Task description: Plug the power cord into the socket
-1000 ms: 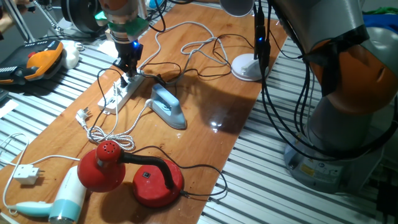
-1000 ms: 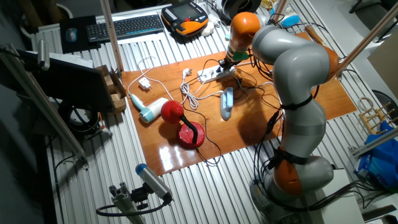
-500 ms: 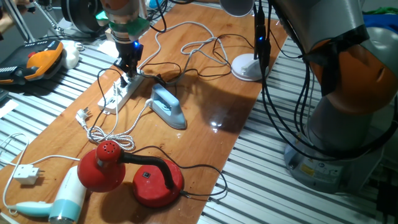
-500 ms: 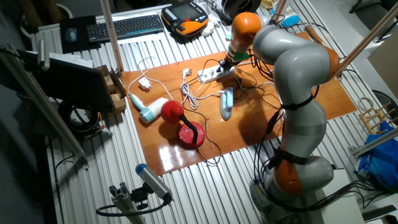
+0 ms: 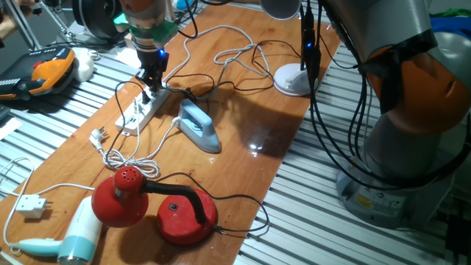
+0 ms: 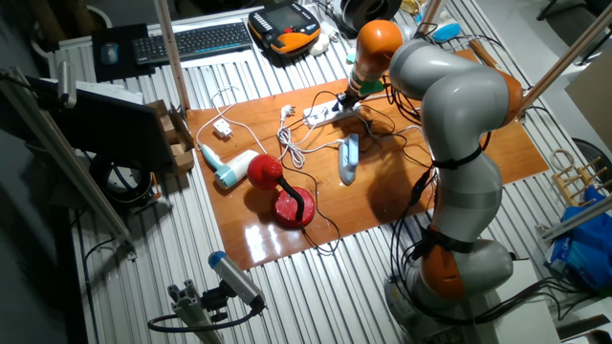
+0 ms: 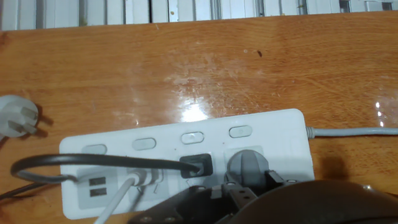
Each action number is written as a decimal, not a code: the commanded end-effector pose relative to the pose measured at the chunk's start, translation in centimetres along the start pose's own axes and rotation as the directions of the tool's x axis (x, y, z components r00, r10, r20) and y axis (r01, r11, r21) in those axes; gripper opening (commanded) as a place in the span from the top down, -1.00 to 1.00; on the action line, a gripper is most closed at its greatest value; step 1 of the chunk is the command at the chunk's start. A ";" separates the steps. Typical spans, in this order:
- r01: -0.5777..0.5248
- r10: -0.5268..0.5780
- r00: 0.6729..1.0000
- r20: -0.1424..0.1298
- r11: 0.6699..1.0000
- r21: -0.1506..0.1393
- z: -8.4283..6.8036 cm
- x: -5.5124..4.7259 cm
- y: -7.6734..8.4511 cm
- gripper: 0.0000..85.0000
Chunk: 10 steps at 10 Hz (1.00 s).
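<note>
Hand view: end effector (image 7: 239, 193) fills the lower edge, directly above the socket (image 7: 186, 163); it stands about a quarter open, closed on an object.
Power cord: black plug (image 7: 196, 165) seated in a middle outlet, cable running left.
Socket: on the wooden table (image 5: 243, 140), beside the blue iron (image 5: 197, 125).

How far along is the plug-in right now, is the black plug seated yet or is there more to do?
Looks nearly done: in the hand view the power cord ends in a small black plug sitting in an outlet of the socket. Whether it is fully pressed home cannot be told. The gripper hovers right over that end of the strip; its fingers are closed on an object. Left: confirm seating, then let go and back away.
</note>
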<state>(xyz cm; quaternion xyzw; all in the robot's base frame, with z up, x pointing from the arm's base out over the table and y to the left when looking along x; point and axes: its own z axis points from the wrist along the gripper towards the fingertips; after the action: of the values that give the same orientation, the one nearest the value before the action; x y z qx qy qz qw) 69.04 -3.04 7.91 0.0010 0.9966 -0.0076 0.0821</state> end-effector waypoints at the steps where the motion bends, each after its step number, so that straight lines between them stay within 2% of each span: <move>1: 0.004 -0.004 1.000 0.000 1.000 0.001 0.0 0.0 0.0 1.00; 6: 0.048 -0.048 0.999 0.000 0.999 0.005 0.1 0.0 0.0 1.00; 10: 0.051 -0.051 0.999 -0.019 0.999 0.017 0.0 0.1 0.0 1.00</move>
<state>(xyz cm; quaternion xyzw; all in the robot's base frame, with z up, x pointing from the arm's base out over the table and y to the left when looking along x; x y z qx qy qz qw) 68.90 -3.07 7.84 -0.0238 0.9969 -0.0182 0.0722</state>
